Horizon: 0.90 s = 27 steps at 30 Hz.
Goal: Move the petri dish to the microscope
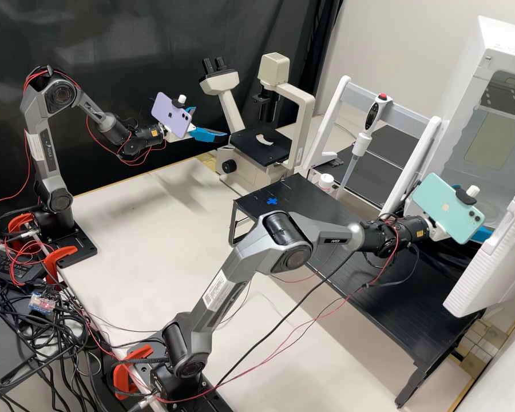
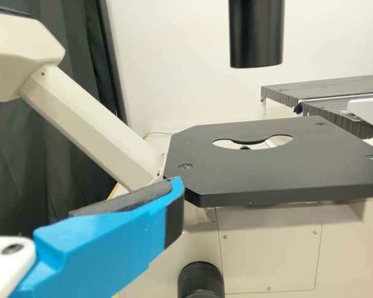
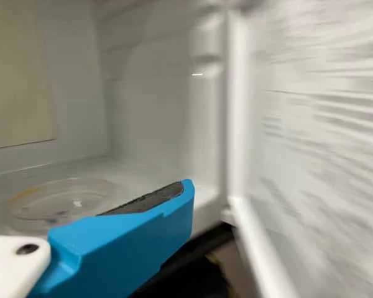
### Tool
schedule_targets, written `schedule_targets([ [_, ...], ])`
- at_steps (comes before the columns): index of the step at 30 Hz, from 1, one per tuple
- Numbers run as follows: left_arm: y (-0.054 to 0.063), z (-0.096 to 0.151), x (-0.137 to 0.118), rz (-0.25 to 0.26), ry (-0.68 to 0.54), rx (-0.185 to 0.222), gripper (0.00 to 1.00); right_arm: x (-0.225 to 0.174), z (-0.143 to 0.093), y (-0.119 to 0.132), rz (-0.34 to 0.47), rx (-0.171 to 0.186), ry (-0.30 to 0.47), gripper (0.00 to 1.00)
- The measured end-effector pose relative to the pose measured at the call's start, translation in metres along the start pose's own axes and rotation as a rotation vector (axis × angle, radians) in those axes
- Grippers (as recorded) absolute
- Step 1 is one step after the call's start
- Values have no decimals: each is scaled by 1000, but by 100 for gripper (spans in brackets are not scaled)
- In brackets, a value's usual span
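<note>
At the upper left of the high view, the left pincer [image 1: 212, 123] is standing open, holding nothing, its blue fingers [image 2: 105, 248] spreading apart. Its nearer fingertip is sitting just beside the microscope [image 1: 229, 100]; whether the two are touching, I cannot tell. A purple phone [image 1: 170, 114] is riding above that pincer.

At the right of the high view, the right pincer [image 1: 483, 234] is poking out from behind a mint green phone [image 1: 447, 207]. It too is standing open; its visible dark pad [image 3: 146, 200] is lying bare and it is gripping nothing.

Beyond that finger, at the lower left of the right wrist view, the petri dish [image 3: 81, 192], clear and round, is lying flat on the floor of the white chamber [image 1: 506, 37]. The chamber's door [image 1: 478, 266] is hanging open at the right of the high view.

The microscope is standing at the upper centre, its black stage [image 1: 243, 140] showing its opening and bearing no dish. Between microscope and chamber, a pipette [image 1: 372, 117] is hanging upright on a white frame [image 1: 337, 109], with a small white-capped jar [image 1: 326, 182] near its tip.

A black platform [image 1: 412, 320] is stretching from the centre to the lower right, a blue cross [image 1: 272, 201] marking its upper left end. The pale desk [image 1: 126, 229] is spreading below, and cables [image 1: 68, 355] are tangling at the lower left.
</note>
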Motion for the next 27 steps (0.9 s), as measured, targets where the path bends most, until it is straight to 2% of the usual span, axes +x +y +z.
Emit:
schedule_targets([
  [4,0,0,0,0,0,0,100,12,-4,-13,-65,-6,11,100],
  [7,0,0,0,0,0,0,100,20,-1,-22,-105,-24,5,100],
  [10,0,0,0,0,0,0,100,25,4,-31,-139,-25,-12,100],
  [11,0,0,0,0,0,0,100,27,6,-34,-152,-42,-6,100],
  [14,0,0,0,0,0,0,100,30,6,-37,-178,-46,-4,100],
  [15,0,0,0,0,0,0,100,31,7,-37,-184,-36,-8,100],
  [21,0,0,0,0,0,0,100,32,9,-33,-192,-65,-23,100],
  [25,0,0,0,0,0,0,100,33,12,-26,-178,-65,-49,100],
  [27,0,0,0,0,0,0,100,34,13,-24,-177,-78,-61,100],
])
